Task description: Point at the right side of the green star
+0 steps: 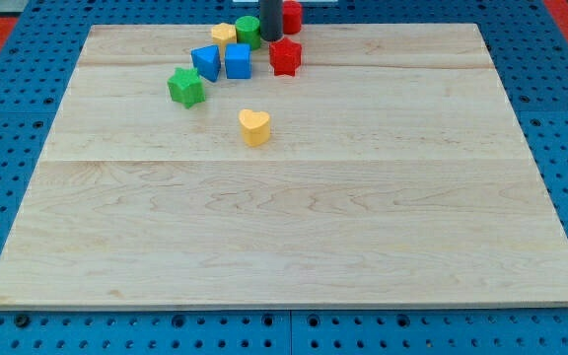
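Observation:
The green star (186, 87) lies on the wooden board (294, 227) at the upper left, close beside a blue block. My tip (270, 38) is near the view's top, well to the upper right of the green star. It stands between a green round block (248, 30) on its left and a red block (291, 15) on its right, just above a red star (285, 57).
A blue block (206, 61) and a blue cube (238, 61) lie right of the green star. A yellow block (224, 35) sits above them. A yellow heart (254, 127) lies lower, toward the board's middle.

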`<action>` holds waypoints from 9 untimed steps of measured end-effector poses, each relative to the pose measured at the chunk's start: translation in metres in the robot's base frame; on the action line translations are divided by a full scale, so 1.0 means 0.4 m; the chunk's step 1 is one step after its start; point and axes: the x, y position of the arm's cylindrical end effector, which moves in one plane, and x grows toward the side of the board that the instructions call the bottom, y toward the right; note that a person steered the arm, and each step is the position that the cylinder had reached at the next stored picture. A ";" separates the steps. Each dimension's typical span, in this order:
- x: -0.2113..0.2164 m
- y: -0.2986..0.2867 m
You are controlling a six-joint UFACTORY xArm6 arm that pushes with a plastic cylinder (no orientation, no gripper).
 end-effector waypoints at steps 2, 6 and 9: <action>-0.007 0.292; 0.382 0.225; 0.292 -0.149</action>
